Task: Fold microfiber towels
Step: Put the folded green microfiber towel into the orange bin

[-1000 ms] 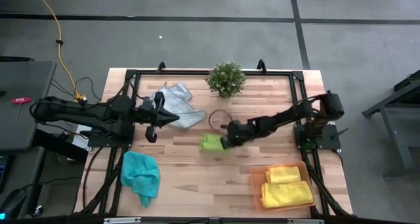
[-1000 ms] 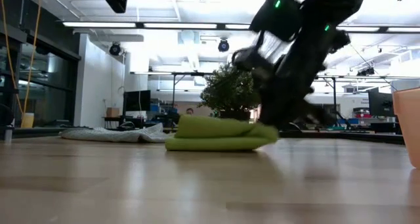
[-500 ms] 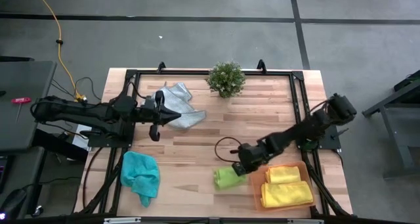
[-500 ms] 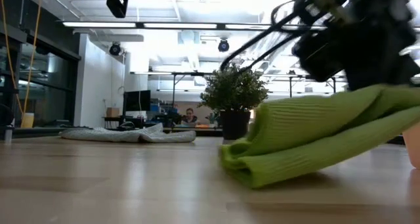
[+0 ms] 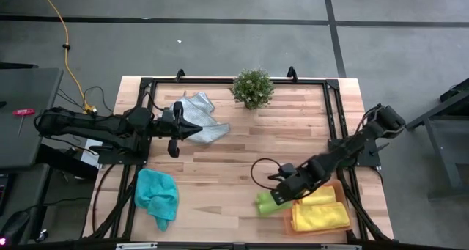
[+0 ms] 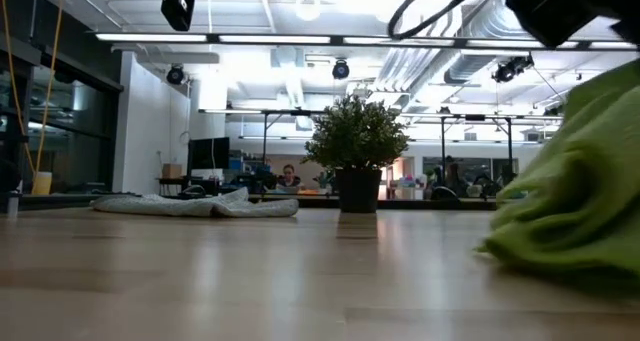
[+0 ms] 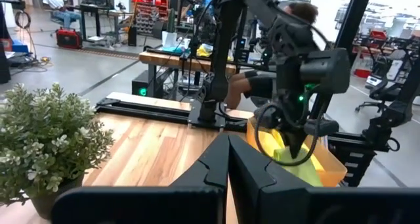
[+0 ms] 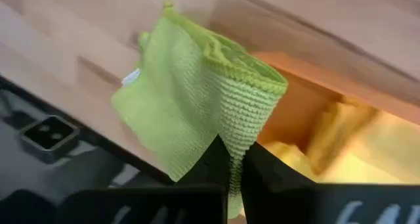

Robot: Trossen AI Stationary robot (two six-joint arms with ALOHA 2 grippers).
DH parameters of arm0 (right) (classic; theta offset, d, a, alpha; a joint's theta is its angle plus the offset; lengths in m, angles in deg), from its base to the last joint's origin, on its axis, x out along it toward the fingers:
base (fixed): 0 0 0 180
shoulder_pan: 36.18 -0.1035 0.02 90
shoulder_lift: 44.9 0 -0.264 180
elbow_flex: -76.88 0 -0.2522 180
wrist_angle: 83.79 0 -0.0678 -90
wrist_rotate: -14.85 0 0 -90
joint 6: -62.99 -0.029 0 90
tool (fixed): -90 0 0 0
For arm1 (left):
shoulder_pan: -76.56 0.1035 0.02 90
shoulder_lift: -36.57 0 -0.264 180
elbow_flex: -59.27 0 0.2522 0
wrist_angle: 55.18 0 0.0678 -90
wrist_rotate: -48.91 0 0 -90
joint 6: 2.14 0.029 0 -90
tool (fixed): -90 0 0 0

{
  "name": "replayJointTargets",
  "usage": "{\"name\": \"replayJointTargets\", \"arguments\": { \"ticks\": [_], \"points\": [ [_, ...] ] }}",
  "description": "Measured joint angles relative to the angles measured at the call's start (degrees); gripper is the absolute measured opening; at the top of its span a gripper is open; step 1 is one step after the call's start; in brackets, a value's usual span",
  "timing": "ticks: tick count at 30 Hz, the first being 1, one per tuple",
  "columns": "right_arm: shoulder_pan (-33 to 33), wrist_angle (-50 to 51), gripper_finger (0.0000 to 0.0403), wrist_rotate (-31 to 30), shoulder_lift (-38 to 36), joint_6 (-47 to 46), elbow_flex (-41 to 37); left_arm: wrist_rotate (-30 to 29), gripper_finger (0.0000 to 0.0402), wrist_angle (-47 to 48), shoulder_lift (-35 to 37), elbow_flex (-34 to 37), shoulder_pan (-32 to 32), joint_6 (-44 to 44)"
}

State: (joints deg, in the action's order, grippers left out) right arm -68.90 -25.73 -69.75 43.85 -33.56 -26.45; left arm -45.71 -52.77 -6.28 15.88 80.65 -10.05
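Seen from above, the right gripper (image 5: 282, 196) is clenched on the folded lime green towel (image 5: 268, 202) near the desk's (image 5: 293, 133) front edge, just beside the orange tray (image 5: 287, 218) at the front right corner. The right wrist view adds what the overhead cannot: the two fingers (image 8: 213, 159) pinch the towel's folded edge, the cloth (image 8: 197, 99) hangs partly over bare wood and partly over the tray's rim (image 8: 298, 69). In the tray lie two folded yellow towels (image 5: 319, 208), side by side; from the wrist they are only a blurred yellow mass (image 8: 341, 142). The low view shows the green towel (image 6: 580, 196) as a large bulk cut off by the frame's right side, its gripper largely out of frame. The left gripper (image 5: 178, 126) waits near the back left of the desk, fingers pressed together and holding nothing, its tips over the crumpled light grey towel (image 5: 198, 116); its wrist view confirms the closed fingers (image 7: 230, 168). The teal towel (image 5: 156, 194) lies bunched near the front left corner. The potted plant (image 5: 253, 87) stands at the middle of the back edge. A person (image 7: 269, 60) shows beyond the desk, mostly hidden behind the right arm.
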Motion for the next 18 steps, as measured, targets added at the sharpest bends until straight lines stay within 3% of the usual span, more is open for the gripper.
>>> {"name": "replayJointTargets", "arguments": {
  "ticks": [9, 18],
  "points": [
    [-2.99, 8.83, 0.0, 1.07, -0.13, -4.28, 2.3, -0.78, 0.0, 0.02, 0.0, 0.02, 0.0, 0.15],
    [-6.63, 14.61, 0.0, -1.99, -3.79, -16.14, 2.3, -0.78, 0.0, 0.09, 0.0, 0.01, 0.0, 1.04]
  ]
}}
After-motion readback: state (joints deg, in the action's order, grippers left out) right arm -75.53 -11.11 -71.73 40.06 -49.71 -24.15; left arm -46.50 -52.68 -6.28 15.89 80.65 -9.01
